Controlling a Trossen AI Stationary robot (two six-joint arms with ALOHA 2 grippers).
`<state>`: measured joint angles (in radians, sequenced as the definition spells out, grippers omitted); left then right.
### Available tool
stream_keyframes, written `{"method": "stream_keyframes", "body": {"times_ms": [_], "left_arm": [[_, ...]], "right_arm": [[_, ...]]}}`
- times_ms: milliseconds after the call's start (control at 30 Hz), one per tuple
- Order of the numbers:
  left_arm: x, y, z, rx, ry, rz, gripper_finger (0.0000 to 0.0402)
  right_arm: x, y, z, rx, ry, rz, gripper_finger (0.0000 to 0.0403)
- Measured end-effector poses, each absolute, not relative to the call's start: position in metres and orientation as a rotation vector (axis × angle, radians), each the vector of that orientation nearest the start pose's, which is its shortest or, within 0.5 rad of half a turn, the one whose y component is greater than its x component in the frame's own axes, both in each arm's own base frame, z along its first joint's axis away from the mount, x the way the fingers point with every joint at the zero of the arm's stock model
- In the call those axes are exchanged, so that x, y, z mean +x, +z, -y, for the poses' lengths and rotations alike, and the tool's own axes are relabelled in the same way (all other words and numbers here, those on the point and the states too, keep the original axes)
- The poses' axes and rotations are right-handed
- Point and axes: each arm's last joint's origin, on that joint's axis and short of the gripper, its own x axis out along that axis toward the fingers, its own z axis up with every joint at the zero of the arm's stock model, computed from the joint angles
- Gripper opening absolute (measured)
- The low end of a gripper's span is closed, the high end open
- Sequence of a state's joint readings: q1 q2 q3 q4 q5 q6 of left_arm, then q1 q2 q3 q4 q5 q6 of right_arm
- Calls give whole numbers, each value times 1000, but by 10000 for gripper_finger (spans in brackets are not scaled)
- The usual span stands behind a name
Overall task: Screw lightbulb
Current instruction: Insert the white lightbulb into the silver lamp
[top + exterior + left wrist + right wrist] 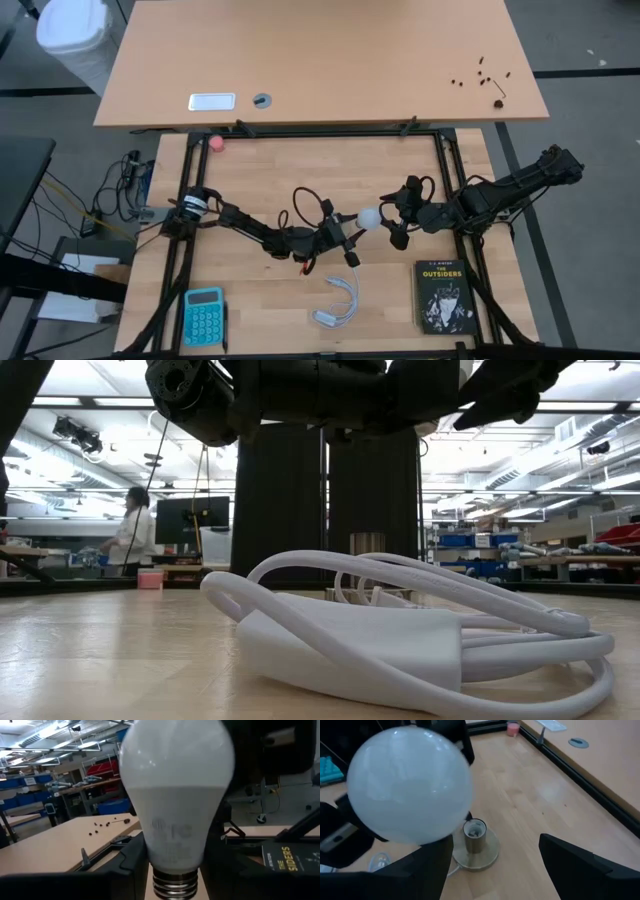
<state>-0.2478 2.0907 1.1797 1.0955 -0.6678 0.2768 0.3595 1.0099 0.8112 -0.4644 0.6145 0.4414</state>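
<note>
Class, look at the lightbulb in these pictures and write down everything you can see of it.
The lightbulb is white and pear-shaped, with a frosted globe narrowing to a ribbed grey metal screw base and faint grey print on the neck. It looks intact and unlit. It is held in the air above the table, the left hand gripping its base end, the globe pointing at the open right hand. It is not yet in the socket.

Two dark, jointed arms are seen, wrapped with looping black cables. A white band is borne by the left arm [193, 204] near its base. Broad, flat black fingers [580, 865] are shown on the right gripper [398, 222].
</note>
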Motion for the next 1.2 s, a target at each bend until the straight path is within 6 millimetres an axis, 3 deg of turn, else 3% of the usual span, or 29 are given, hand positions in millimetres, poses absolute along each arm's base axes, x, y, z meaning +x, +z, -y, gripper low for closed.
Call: {"method": "stream_keyframes", "body": {"times_ms": [600, 1000, 1200], "left_arm": [[428, 177, 91, 171, 515, -30, 148], [436, 164, 52, 156, 404, -110, 148], [422, 152, 38, 111, 435, -49, 148]], "right_arm": [[200, 280, -46, 98, -405, -527, 309], [194, 274, -41, 70, -443, -608, 309], [194, 273, -39, 56, -474, -613, 309]]}}
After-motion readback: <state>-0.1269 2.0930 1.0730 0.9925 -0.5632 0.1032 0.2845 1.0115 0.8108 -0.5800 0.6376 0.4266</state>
